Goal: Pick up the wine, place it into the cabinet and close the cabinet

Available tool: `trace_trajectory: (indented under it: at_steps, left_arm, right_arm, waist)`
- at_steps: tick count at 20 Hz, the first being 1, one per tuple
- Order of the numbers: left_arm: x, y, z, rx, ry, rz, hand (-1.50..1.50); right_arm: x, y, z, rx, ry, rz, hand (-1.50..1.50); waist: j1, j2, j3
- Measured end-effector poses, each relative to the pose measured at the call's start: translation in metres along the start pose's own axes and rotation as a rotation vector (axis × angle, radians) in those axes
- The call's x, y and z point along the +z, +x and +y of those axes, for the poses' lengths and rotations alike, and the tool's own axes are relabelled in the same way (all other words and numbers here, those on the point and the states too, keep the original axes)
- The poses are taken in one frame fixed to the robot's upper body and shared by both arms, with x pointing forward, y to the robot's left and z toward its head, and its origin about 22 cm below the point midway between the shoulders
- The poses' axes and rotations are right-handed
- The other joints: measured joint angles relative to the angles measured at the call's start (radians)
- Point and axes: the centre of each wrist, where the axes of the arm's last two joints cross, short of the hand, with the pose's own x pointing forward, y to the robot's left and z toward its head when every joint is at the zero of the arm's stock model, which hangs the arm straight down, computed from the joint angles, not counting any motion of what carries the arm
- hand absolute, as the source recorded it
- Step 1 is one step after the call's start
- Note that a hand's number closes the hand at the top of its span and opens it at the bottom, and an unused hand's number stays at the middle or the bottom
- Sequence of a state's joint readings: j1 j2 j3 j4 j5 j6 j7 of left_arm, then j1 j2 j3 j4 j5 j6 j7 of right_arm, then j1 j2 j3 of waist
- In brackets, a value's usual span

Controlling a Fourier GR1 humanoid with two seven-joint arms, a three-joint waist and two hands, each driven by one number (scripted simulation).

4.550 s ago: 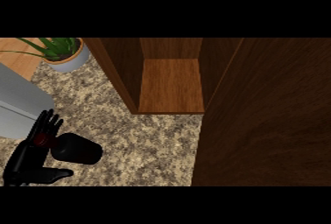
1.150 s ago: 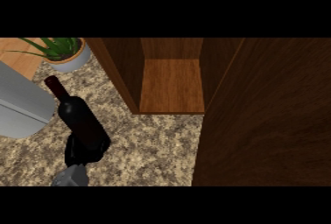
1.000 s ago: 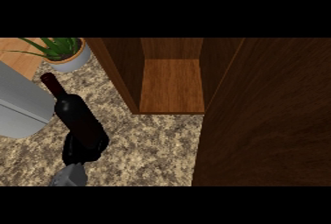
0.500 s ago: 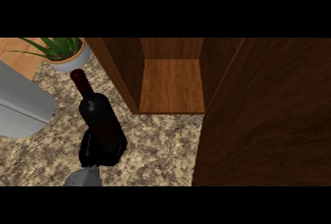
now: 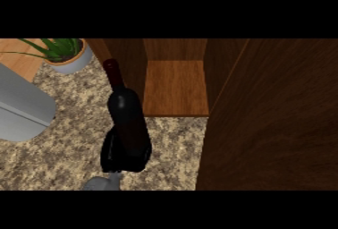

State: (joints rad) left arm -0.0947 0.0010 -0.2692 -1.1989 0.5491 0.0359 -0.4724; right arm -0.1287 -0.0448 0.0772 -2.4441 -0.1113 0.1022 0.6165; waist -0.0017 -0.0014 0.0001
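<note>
Clasped round its base by the left hand (image 5: 117, 157) above the worktop (image 5: 59, 152), the wine (image 5: 127, 118) is best kept upright and carried rightward onto the open cabinet (image 5: 173, 89) shelf, clear of the door (image 5: 277, 120).

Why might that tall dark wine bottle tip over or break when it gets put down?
The tall dark wine bottle looks glassy, so it is probably stiff, heavy and breakable. Its long thin neck over a narrow base suggests it may tip easily. The black robot hand grips low down, so the top could sway.
</note>
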Motion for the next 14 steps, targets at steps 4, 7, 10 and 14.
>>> trace_trajectory:
  at_steps: [4, 7, 10, 14]
  left_arm:
    - [0.005, -0.002, -0.021, 0.011, 0.03, 0.018, 1.5]
    - [0.004, -0.012, -0.032, 0.021, 0.061, 0.031, 1.5]
    - [-0.002, -0.015, -0.032, 0.019, 0.08, 0.044, 1.5]
    - [-0.005, -0.023, -0.037, 0.014, 0.102, 0.042, 1.5]
  right_arm:
    - [-0.001, 0.001, -0.001, 0.004, 0.003, 0.002, -1.5]
    - [-0.001, 0.001, -0.001, 0.006, 0.006, 0.008, -1.5]
    - [-0.001, 0.0, 0.001, -0.007, 0.009, 0.011, -1.5]
    - [0.0, -0.005, -0.006, -0.001, 0.006, 0.018, -1.5]
  waist:
    - [0.0, 0.0, 0.0]
    - [-0.003, 0.001, 0.0]
    - [-0.003, 0.001, 0.0]
    - [-0.004, 0.002, 0.0]
